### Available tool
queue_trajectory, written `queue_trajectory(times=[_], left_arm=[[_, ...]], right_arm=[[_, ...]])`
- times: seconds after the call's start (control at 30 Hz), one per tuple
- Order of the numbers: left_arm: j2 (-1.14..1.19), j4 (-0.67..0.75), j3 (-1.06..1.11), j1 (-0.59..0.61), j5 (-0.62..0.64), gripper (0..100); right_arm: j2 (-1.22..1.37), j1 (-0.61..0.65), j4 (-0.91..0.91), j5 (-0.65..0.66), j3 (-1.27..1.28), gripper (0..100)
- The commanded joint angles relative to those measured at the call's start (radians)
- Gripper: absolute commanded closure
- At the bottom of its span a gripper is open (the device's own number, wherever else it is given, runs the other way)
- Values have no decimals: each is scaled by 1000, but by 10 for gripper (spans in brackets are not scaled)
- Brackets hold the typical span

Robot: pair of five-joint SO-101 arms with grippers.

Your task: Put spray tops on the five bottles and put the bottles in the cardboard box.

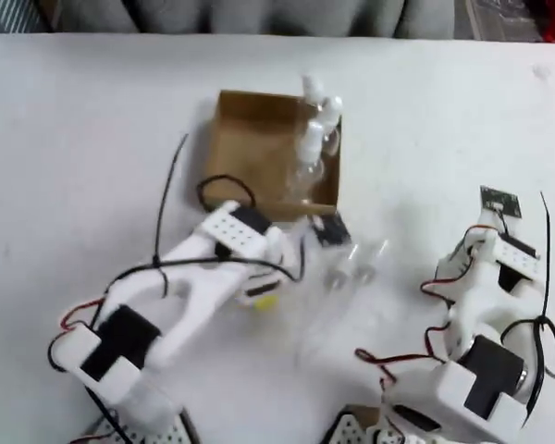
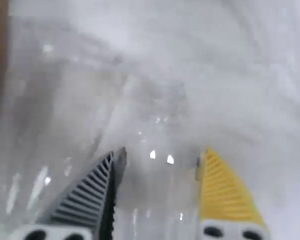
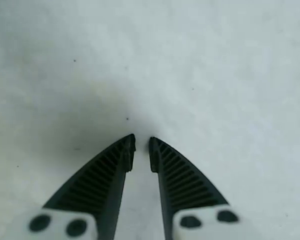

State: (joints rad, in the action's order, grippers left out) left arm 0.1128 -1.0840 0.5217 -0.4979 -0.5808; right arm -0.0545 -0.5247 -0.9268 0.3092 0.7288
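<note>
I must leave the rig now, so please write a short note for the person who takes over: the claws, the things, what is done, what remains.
The left claw is at the clear bottles that lie on the table just in front of the cardboard box; its grip cannot be judged.
The right claw is shut and empty, over bare table.
Done: capped bottles are in the box, along one side; the exact count is unclear.
Left: fit spray tops on the table bottles if they are missing, then box them.
</note>
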Motion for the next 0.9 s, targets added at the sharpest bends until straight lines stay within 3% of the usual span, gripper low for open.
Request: queue_trajectory(times=[0.0, 0.1, 0.33, 0.87], left_arm=[[-36, -6, -52, 81, 226, 778], [-76, -6, -32, 90, 298, 727], [-105, -6, -26, 94, 292, 701], [-107, -43, -21, 97, 46, 706]], right_arm=[[4, 22, -4, 8, -37, 981], [4, 22, -4, 8, -37, 979], [4, 22, -4, 8, -37, 978], [4, 21, -5, 9, -37, 978]])
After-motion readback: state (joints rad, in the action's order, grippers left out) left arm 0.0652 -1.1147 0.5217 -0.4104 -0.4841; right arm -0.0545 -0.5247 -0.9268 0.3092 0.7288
